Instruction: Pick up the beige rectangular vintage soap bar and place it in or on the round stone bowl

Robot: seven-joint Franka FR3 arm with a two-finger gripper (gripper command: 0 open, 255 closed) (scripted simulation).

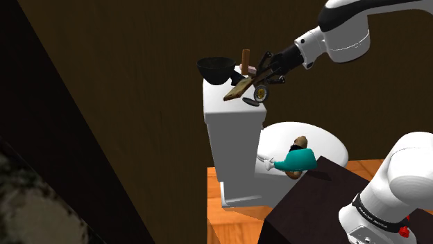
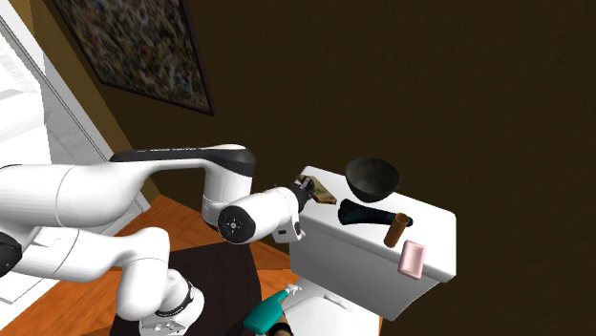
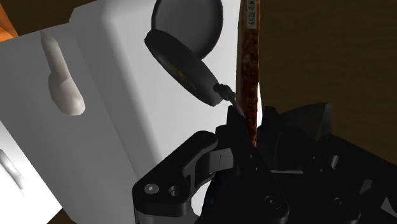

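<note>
**Claw clamped on a brown slab, the soap bar to be moved**

The gripper is clenched on a thin brown slab. In the wrist view the slab runs edge-on down between the two black fingers, which press against it on both sides. Just beside it is a round dark hinged case, lying open against the white toilet tank.

In the shoulder view the gripper hangs over the tank's right end. The slab tilts below it, and the round case sits at the tank's edge.

The soap bar is the thin brown slab. In the second exterior view it is held in the gripper at the lid's left end. The gripper is holding the soap between its fingers. To the right lie a black object and a brown cylinder.

The dark round bowl stands upright toward the back of the lid, apart from the soap and farther from it than the claw is. In the shoulder view the bowl is at the tank's left end.

A teal spray bottle lies on the toilet seat lid below.
</note>
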